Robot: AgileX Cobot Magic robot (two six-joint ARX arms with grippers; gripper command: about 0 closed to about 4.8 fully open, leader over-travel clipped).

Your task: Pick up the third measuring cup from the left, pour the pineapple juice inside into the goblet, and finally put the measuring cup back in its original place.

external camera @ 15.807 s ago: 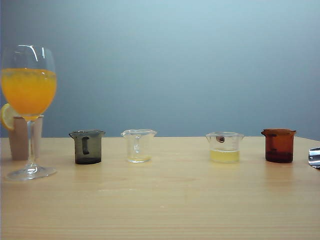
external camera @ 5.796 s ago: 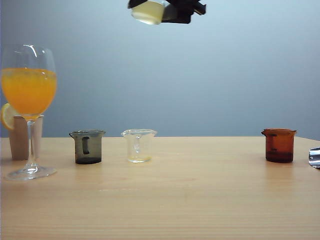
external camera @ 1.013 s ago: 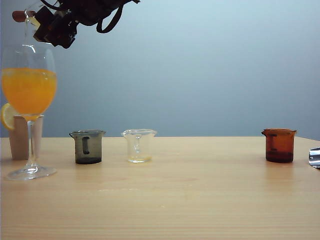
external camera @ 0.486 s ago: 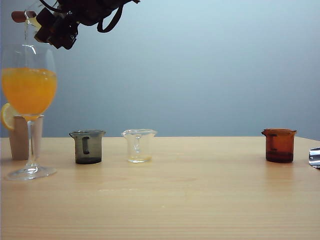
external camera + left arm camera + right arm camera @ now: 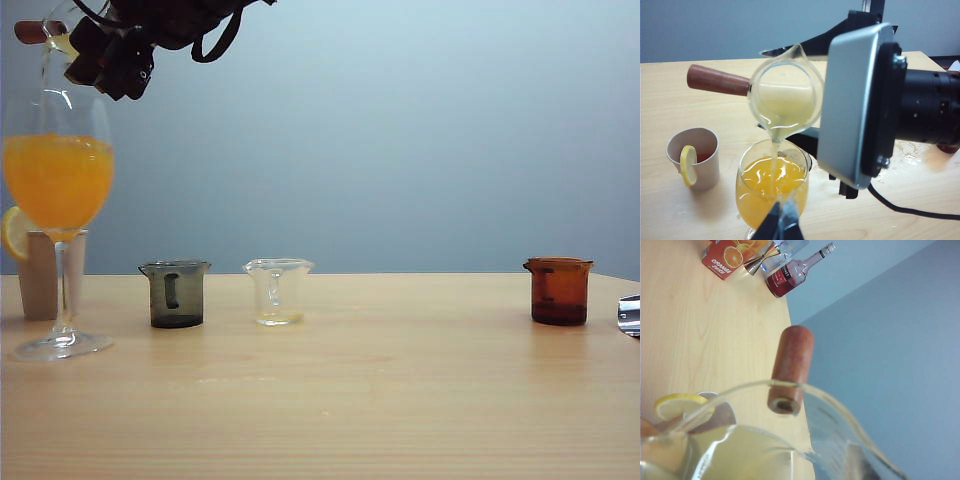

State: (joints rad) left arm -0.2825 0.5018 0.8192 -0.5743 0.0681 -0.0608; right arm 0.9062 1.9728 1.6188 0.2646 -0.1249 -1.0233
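Overhead, the right fingers (image 5: 100, 55) grip the tilted third measuring cup (image 5: 785, 95), pineapple juice (image 5: 774, 150) streaming into the goblet (image 5: 771, 187).

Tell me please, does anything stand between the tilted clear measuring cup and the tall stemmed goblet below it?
Nothing visible does: the clear measuring cup, held by the right gripper, pours pale yellow juice straight into the open goblet.

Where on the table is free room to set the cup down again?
The widest bare patch lies between the clear cup and the amber cup; the table's front strip is bare too. It is crowded at the goblet, where the right tool tilts the measuring cup.
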